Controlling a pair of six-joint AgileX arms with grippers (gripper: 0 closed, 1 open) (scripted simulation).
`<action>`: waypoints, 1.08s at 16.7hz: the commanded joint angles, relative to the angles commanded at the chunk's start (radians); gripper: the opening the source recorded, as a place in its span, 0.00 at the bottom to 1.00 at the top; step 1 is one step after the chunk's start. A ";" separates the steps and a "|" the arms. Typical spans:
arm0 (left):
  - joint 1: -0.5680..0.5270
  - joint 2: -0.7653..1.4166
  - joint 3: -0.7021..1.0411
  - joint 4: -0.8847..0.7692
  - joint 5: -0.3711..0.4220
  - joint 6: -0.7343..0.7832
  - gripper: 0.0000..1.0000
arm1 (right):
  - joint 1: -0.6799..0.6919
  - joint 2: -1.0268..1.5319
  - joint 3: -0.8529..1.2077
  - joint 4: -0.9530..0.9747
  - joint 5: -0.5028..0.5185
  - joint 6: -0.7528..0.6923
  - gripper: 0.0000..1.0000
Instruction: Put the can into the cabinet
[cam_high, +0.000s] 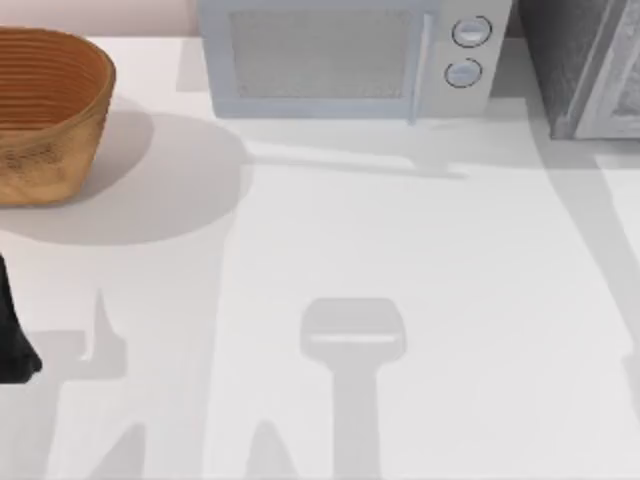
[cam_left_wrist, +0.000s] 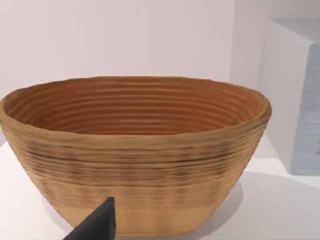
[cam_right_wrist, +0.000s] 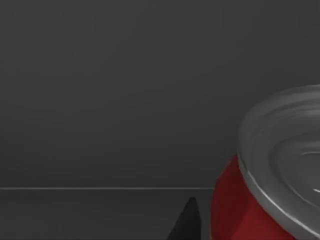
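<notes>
Can sits close against my right pincer, before a dark grey wall, likely inside the cabinet. Grip state: can't tell. Light, rigid, slick; I'd clamp mid-body.

We see the red cylindrical can with its silver top cut off at the frame's edge; grey speckled cabinet cropped too.

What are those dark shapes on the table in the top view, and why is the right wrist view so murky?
Top view: soft arm shadows cross the white table, and the basket casts a round one. Right wrist view: a dim grey surface behind the can, whose silver top catches highlights.
</notes>
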 joint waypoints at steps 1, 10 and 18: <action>0.000 0.000 0.000 0.000 0.000 0.000 1.00 | -0.005 0.053 0.076 -0.019 -0.005 0.000 0.00; 0.000 0.000 0.000 0.000 0.000 0.000 1.00 | -0.051 0.482 0.675 -0.167 -0.051 -0.004 0.00; 0.000 0.000 0.000 0.000 0.000 0.000 1.00 | -0.058 0.526 0.729 -0.182 -0.057 -0.005 0.08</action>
